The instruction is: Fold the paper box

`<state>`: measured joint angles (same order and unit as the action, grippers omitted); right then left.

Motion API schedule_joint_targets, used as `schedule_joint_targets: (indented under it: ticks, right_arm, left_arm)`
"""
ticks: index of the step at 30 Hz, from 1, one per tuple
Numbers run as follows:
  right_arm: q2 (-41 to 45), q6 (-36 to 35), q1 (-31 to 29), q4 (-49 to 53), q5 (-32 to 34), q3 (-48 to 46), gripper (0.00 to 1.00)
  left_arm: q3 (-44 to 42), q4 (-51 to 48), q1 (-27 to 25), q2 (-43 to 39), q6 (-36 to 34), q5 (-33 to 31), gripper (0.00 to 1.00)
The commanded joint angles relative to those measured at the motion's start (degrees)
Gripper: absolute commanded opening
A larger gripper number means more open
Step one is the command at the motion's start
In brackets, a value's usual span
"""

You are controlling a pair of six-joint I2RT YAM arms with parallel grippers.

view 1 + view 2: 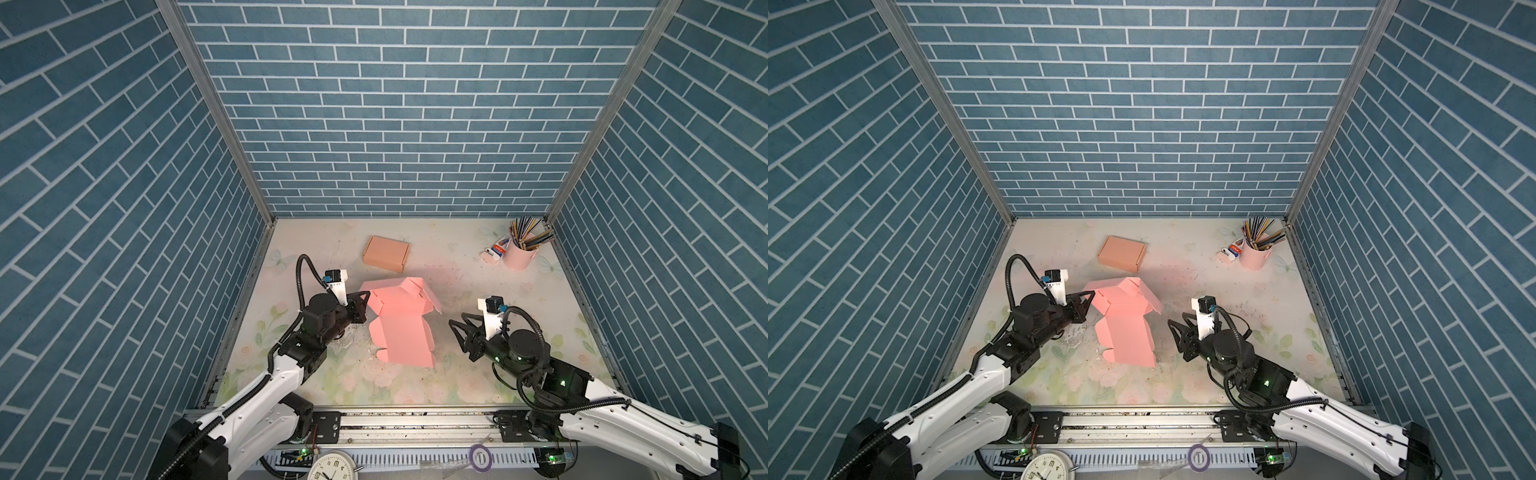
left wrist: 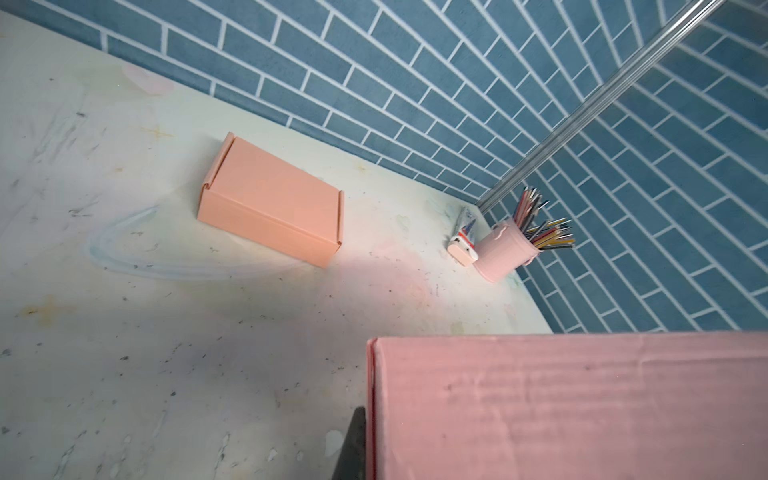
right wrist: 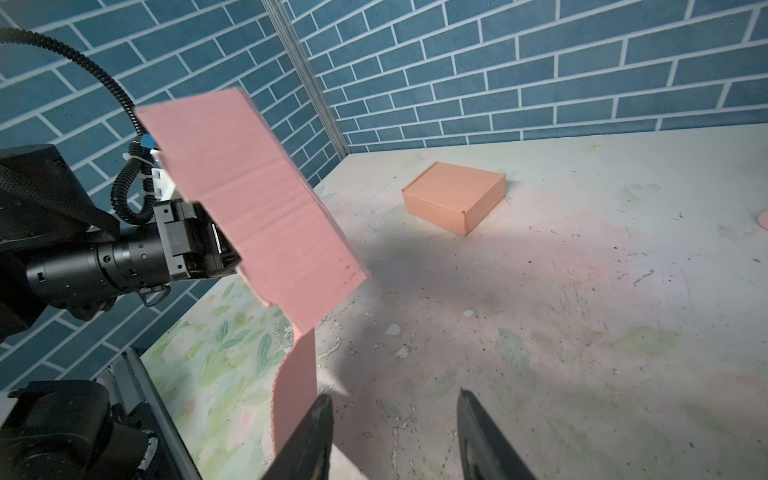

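1. Left claw (image 1: pixel 365 301): jaws together, clamped on the thin side panel of the paper box (image 1: pixel 399 328). The claw sits at 10 o'clock from the box's middle in both top views. In the right wrist view the held panel (image 3: pixel 249 199) stands raised off the bench and hides the fingertips.

2. Right claw (image 1: pixel 457 319): jaws apart and empty. It hangs near the box at 3 o'clock without touching it. The right wrist view shows bare bench between its two fingers (image 3: pixel 320 432).

3. Paper box: pink, roughly in the middle of the bench (image 1: pixel 478 374). The far end is lifted and bent into uneven panels. The long near panel slopes down to 6 o'clock and meets the bench.

4. Progress, judged from the present layout:
   - Done: the flat blank is partly raised and some creases at the far end are bent.
   - Left: stand the side walls square, tuck the flaps, bring the lid panel over and close it. No wall looks locked yet. The task appears to be less than half complete.

5. Item count:
   - Claws: two.
   - Boxes: two, the pink one in work and one finished box (image 1: pixel 385 252), peach and closed, at 12 o'clock from it.
   - Cup (image 1: pixel 517 255): one, pink, at 2 o'clock near the back corner.
   - Pencils (image 1: pixel 528 232): a bundle in the cup, too crowded to count.
   - Tube (image 1: pixel 494 251): one, lying just beside the cup.
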<state>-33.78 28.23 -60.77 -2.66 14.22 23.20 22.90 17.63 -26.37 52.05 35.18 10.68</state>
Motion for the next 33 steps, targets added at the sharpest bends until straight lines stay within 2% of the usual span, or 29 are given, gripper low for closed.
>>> schedule_joint_targets:
  ticks: [1,7,16,33]
  right_arm:
    - [-0.93,0.46,0.3,-6.1,-2.58,0.3,0.49]
    - [-3.85,-0.34,0.3,-11.65,-5.72,1.87,0.47]
    - [-6.41,-0.67,0.3,-19.52,-9.4,3.04,0.45]
    - [-10.31,-0.36,0.3,-23.07,-10.97,4.82,0.44]
  left_arm:
    - [2.26,0.05,0.5,-1.87,1.99,3.96,0.06]
    - [3.89,0.66,0.53,-1.52,2.17,7.91,0.06]
    - [3.38,7.33,0.46,-0.49,5.28,14.28,0.06]
    - [2.97,8.43,0.49,-0.31,5.78,16.3,0.07]
